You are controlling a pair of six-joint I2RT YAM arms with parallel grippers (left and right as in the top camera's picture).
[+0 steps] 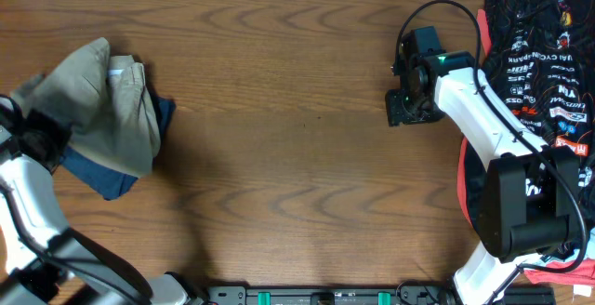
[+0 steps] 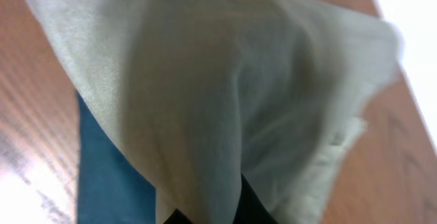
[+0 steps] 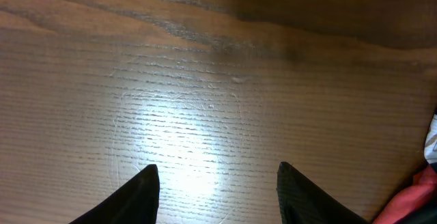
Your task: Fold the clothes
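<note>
The black jersey (image 1: 539, 54) is printed all over with white and red logos. The lettering is too small to read with any certainty. It lies well apart from the navy trousers (image 1: 107, 177), at the opposite end of the bench (image 1: 297, 156), with a red cloth (image 1: 462, 184) showing along its edge.

The khaki shorts (image 1: 102, 100) lie bunched on top of the navy trousers. They cover most of them, so blue shows only along the right and near edges. The left fingers (image 1: 37, 142) sit at the left side of the navy trousers, at the edge of the khaki heap. In the left wrist view the khaki shorts (image 2: 225, 94) fill over half the frame, draped over the left fingers (image 2: 212, 212). Only the dark tips show at the bottom, closed together on the cloth that rises out of them. A strip of the navy trousers (image 2: 109, 183) shows beneath.

The heap's longer run goes from the far side of the navy trousers toward their near side, slanting a little to the right. Which end is the waistband cannot be told.

The right fingers (image 1: 409, 110) hang well to the right of the navy trousers, close to the jersey. In the right wrist view the right fingers (image 3: 215, 176) are spread wide over bare wood, with nothing between them.
</note>
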